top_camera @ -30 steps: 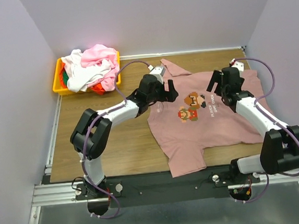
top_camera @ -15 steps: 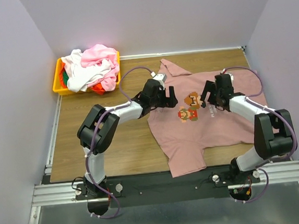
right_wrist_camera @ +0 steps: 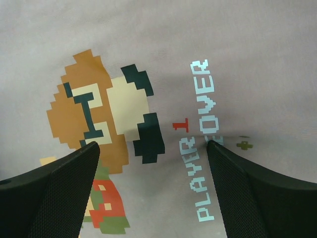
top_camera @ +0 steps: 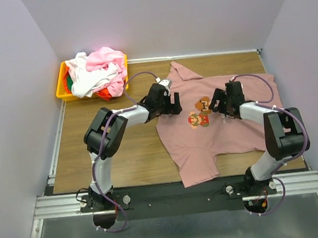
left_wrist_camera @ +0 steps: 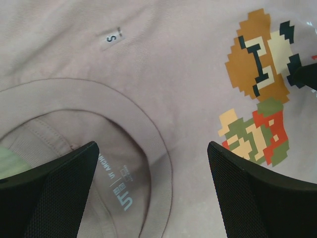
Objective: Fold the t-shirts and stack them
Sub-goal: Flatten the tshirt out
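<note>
A dusty mauve-pink t-shirt (top_camera: 227, 135) lies spread on the wooden table, chest up, with a pixel-art print (top_camera: 201, 112). My left gripper (top_camera: 173, 102) is open, low over the neckline. In the left wrist view its jaws (left_wrist_camera: 152, 191) straddle the ribbed collar (left_wrist_camera: 148, 144) and the inner label, and they hold nothing. My right gripper (top_camera: 218, 104) is open just right of the print. In the right wrist view its jaws (right_wrist_camera: 153, 191) span the pixel character (right_wrist_camera: 99, 114) and the "PLAYER" lettering (right_wrist_camera: 200, 183). Its right fingertip (right_wrist_camera: 223, 153) dents the cloth.
A yellow bin (top_camera: 63, 91) at the table's back left holds a heap of other t-shirts (top_camera: 96, 71) in white, pink, red-orange and green. Lilac walls close in the table on the left, back and right. Bare wood (top_camera: 123, 150) shows left of the shirt.
The right gripper has moved left and down onto the shirt beside the print. The left gripper has drawn back slightly left over the collar. The shirt has shifted slightly left.
</note>
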Available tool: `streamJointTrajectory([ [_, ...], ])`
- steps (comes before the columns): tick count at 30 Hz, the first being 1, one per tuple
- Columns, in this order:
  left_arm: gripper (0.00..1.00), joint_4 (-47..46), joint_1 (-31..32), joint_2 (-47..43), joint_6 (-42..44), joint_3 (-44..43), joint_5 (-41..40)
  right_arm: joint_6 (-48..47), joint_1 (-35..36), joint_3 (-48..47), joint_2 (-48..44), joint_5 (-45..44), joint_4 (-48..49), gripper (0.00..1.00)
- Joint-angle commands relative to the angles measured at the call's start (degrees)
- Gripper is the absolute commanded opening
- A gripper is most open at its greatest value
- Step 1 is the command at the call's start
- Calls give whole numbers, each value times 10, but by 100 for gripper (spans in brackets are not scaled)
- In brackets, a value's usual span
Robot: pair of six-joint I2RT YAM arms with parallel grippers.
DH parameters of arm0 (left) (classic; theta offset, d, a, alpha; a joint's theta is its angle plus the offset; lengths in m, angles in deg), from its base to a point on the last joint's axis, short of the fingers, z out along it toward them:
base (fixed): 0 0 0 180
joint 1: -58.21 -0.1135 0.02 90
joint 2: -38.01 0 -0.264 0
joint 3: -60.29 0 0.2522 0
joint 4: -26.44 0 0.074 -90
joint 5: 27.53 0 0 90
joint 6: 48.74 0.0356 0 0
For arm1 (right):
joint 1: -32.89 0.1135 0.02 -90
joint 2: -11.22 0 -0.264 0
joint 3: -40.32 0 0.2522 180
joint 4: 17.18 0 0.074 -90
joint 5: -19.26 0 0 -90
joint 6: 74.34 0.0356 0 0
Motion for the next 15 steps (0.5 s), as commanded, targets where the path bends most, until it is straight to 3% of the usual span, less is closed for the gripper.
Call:
streamJointTrajectory([
  [1, 98, 13, -17, 4, 14, 7, 7, 16, 21, 10, 43, 24, -7, 95],
  [8, 98, 11, -41, -1, 17, 11, 3, 31, 59, 6, 64, 32, -2, 95],
  [15, 98, 37, -68, 10, 33, -41, -5, 51, 100, -17, 83, 30, -2, 95],
])
